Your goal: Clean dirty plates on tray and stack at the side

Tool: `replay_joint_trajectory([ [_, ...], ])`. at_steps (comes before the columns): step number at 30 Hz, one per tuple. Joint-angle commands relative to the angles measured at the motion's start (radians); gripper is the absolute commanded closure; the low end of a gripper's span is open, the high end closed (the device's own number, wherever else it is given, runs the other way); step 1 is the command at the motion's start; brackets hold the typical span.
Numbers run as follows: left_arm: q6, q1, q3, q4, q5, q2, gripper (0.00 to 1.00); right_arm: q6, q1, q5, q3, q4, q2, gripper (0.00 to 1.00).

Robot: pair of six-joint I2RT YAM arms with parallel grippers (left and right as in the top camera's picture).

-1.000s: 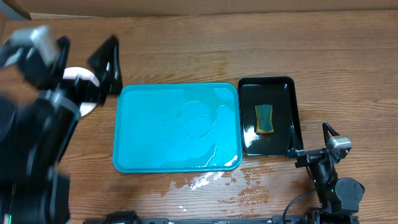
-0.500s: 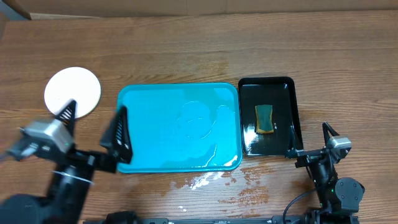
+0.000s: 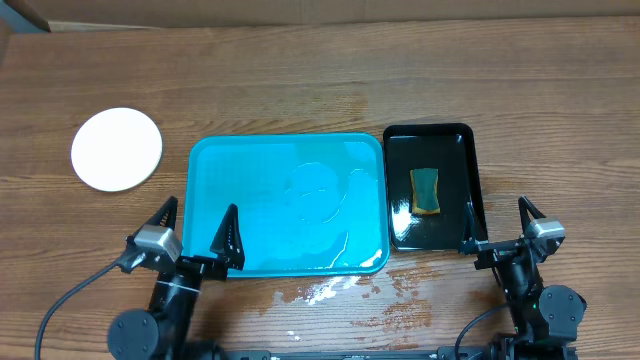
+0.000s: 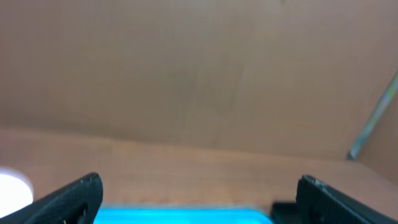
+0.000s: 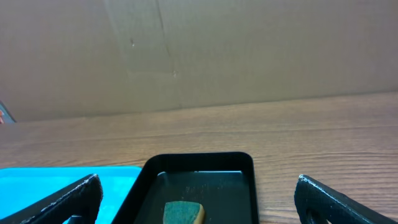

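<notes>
A white round plate (image 3: 117, 149) lies on the table left of the turquoise tray (image 3: 285, 205); I cannot tell whether other plates lie under it. The tray holds only a film of water. My left gripper (image 3: 196, 226) is open and empty at the tray's front left corner. In the left wrist view the fingers (image 4: 199, 198) stand wide apart, with the tray (image 4: 180, 214) low between them and the plate's edge (image 4: 12, 190) at the far left. My right gripper (image 3: 496, 222) is open and empty near the table's front right.
A glossy black tray (image 3: 435, 186) with a green and yellow sponge (image 3: 426, 190) stands right of the turquoise tray; both show in the right wrist view (image 5: 199, 180), (image 5: 184, 213). Water is spilled on the table (image 3: 330, 290) in front of the tray. A cardboard wall stands behind.
My left arm has swung from beside the plate at the left back to the front, down to the tray's front left corner. The white plate is now fully uncovered. The right arm has not moved.
</notes>
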Motion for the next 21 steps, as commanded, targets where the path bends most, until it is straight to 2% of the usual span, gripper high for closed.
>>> replay_joint_trajectory([
  [1, -0.003, 0.005, -0.109, 0.159, -0.054, -0.075, 0.00, 0.000, -0.006, 0.006, -0.010, 0.007, -0.006, 0.00],
  [5, -0.003, 0.003, -0.199, 0.326, -0.127, -0.091, 0.00, 0.000, -0.006, 0.006, -0.010, 0.007, -0.006, 0.00],
  [14, -0.002, 0.003, -0.319, 0.328, -0.218, -0.091, 0.00, 0.000, -0.006, 0.006, -0.010, 0.007, -0.006, 0.00],
  [21, 0.002, 0.003, -0.322, 0.044, -0.276, -0.091, 0.00, 0.000, -0.006, 0.006, -0.010, 0.007, -0.006, 0.00],
])
